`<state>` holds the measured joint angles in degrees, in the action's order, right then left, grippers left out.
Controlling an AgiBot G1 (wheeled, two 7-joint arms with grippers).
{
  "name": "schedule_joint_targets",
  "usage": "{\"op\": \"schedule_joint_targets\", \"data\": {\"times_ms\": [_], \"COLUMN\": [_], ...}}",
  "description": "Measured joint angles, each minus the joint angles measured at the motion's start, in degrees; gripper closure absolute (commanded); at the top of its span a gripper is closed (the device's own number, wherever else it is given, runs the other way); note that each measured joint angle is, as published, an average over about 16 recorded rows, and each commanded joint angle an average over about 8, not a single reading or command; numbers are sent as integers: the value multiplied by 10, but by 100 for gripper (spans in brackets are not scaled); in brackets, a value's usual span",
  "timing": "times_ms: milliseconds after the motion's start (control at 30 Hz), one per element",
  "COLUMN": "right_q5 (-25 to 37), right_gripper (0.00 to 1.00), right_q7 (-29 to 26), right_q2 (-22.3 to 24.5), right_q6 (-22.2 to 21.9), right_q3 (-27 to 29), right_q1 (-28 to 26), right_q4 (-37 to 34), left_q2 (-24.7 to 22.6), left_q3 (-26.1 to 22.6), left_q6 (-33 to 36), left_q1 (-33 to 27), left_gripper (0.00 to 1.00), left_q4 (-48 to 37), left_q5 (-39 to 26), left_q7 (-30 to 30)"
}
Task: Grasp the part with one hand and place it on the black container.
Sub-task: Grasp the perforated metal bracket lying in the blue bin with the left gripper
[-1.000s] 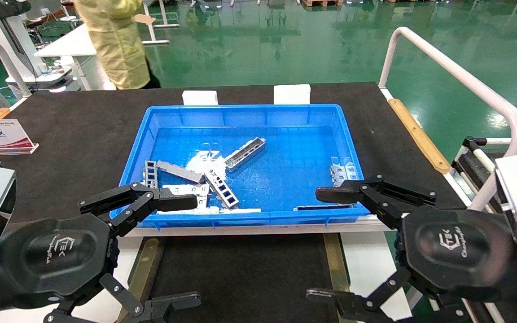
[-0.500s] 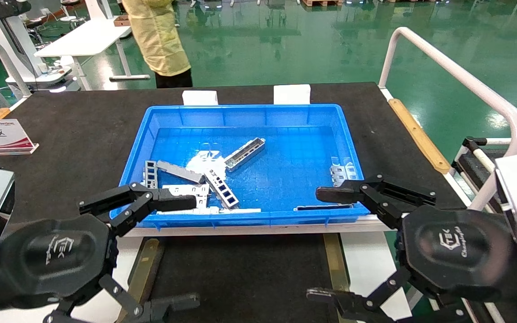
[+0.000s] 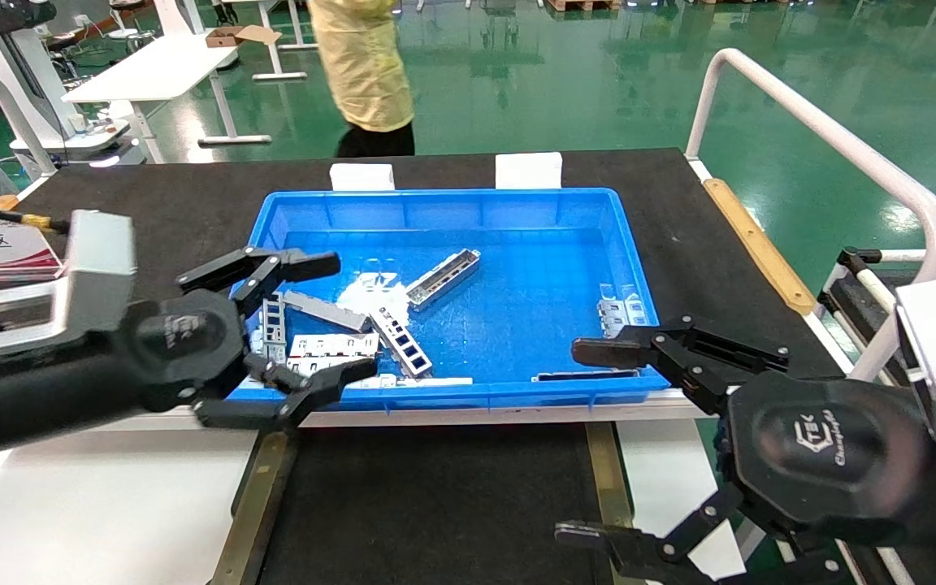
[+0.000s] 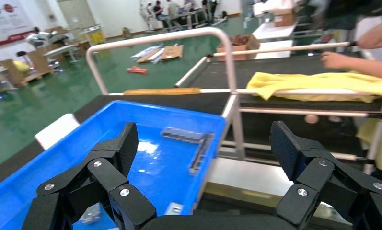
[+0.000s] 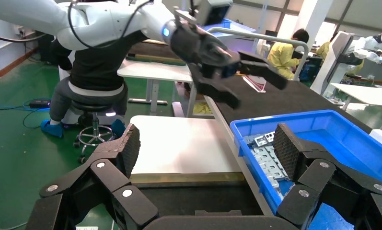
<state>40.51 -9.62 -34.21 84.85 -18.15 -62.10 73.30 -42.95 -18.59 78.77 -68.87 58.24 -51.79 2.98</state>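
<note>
Our left claw [image 3: 305,325] and right claw [image 3: 590,443] are matte black, built from linked bars with silver screws at the joints. Hex-ish black wrist housings carry a pale logo. Grey camera boxes sit behind them, and textured pads [image 5: 287,148] line the fingers.

The left tool [image 3: 318,321] is being lowered slightly and carried forward from the near rim of the blue bin [image 3: 403,207], its jaws spread wide, with the flat brackets [image 3: 330,345] lying in the bin well below its fingertips. Behind it, a yellow-coated person [image 3: 362,65] is being seen walking rightward.
</note>
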Motion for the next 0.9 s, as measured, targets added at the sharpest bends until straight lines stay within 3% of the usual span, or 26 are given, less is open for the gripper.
{"op": "schedule_joint_targets", "data": {"times_ms": [433, 900], "right_q5": [0, 0], "right_gripper": [0, 0], "right_q7": [0, 0], "right_q2": [0, 0], "right_q6": [0, 0], "right_q3": [0, -1], "right_q1": [0, 0], "right_q4": [0, 0], "left_q2": [-112, -239], "left_q3": [-35, -67], "left_q6": [-32, -217], "left_q1": [-103, -203], "left_gripper": [0, 0], "left_q4": [-246, -482], "left_q5": [-77, -156], "left_q7": [-130, -248]}}
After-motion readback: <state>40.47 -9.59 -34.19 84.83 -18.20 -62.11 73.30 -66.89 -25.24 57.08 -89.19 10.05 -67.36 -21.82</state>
